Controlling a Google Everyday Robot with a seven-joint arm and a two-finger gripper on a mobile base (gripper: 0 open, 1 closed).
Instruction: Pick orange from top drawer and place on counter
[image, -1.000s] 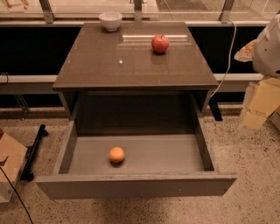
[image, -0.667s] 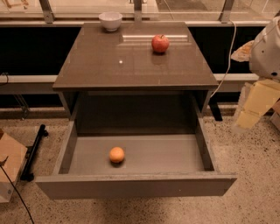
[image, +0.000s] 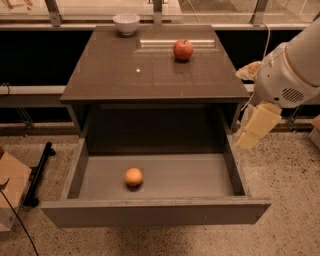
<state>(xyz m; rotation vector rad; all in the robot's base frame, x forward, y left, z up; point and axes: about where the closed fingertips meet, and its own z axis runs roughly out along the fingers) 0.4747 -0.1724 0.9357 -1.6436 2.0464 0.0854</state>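
Observation:
The orange (image: 133, 177) lies on the grey bottom of the open top drawer (image: 200, 175), left of its middle and near the front panel. The counter (image: 150, 75) is the glossy grey-brown top of the cabinet behind the drawer. My gripper (image: 256, 127) hangs from the white arm at the right, just outside the drawer's right wall and above it. It points down and left and holds nothing that shows. It is well apart from the orange.
A red apple (image: 183, 49) stands on the counter at the back right. A white bowl (image: 126, 23) sits at the back left. A black bar (image: 37, 172) and a cardboard box (image: 10, 192) lie on the floor to the left.
The arm and gripper have moved left and slightly down, closer to the drawer's right wall. The orange, apple and bowl have not moved.

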